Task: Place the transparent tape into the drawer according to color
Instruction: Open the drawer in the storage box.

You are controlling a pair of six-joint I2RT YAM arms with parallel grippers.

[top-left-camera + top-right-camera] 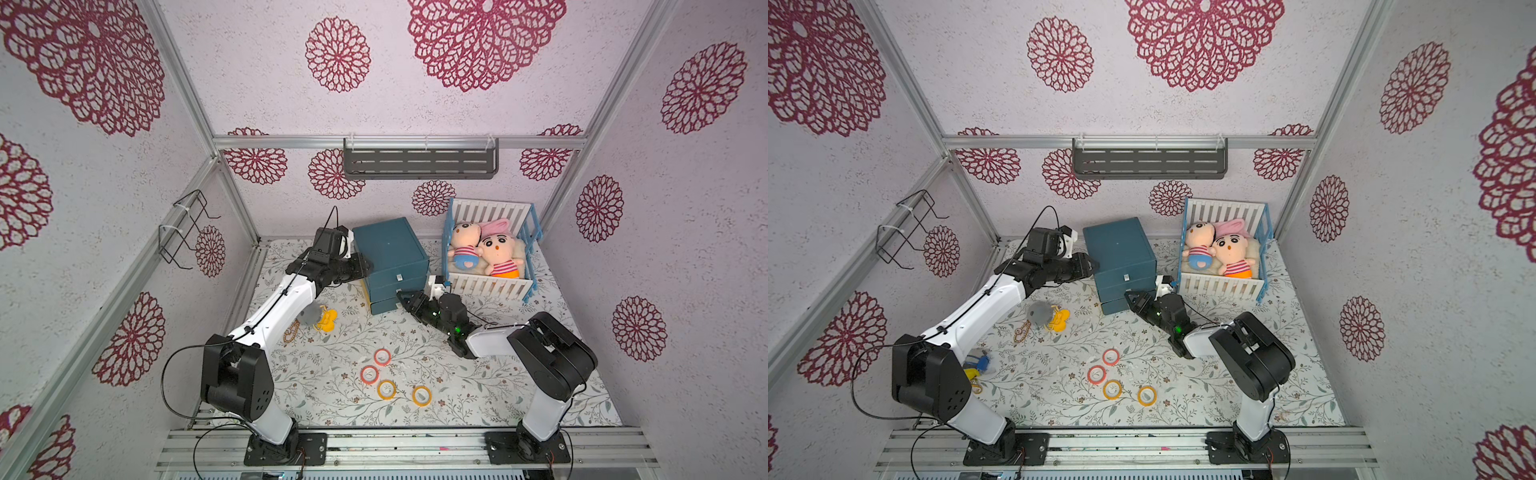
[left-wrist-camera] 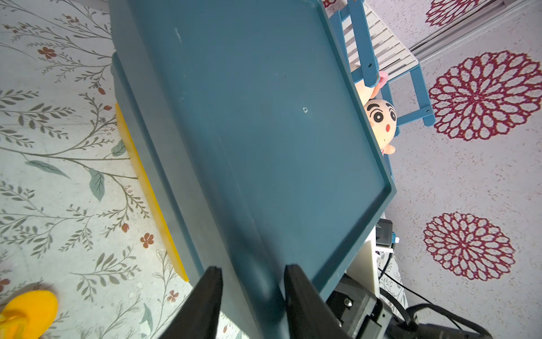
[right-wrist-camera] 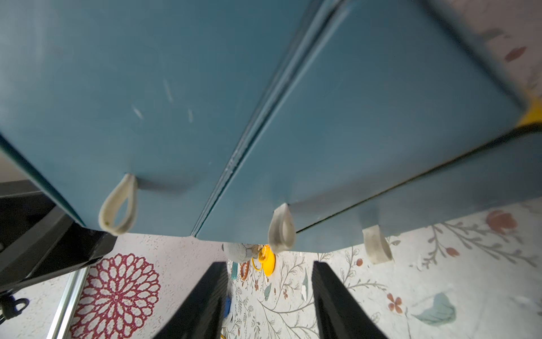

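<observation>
The left gripper (image 2: 252, 268) is reaching onto the blue drawer cabinet (image 1: 388, 245) at its top corner, and its two black fingers (image 2: 211, 293) are standing apart with the cabinet's upper side edge running between them. Whether they are actually squeezing that edge I cannot tell. The right gripper (image 3: 269, 264) is hovering low in front of the cabinet's drawer fronts with its fingers spread and nothing between them. Straight ahead of its fingertips, just beyond them and not yet inside the gap, the white pull loop (image 3: 281, 232) of the middle drawer (image 3: 366, 117) is hanging. Pull loops of the drawers above and below are showing to either side of it. In a top view the right gripper (image 1: 401, 297) is pointing at the cabinet's lower front, with the white-and-blue crib (image 1: 486, 286) standing just beside its wrist. Behind this gripper, back toward the arm bases and well apart from both grippers, four tape rings are lying flat on the floral mat (image 1: 457, 395): a red-orange tape ring (image 1: 382, 356), a second red-orange ring (image 1: 369, 374) close by it, then a yellow tape ring (image 1: 386, 389) and a second yellow ring (image 1: 421, 395) lying farthest from the fingertips. None of them is touching another.
</observation>
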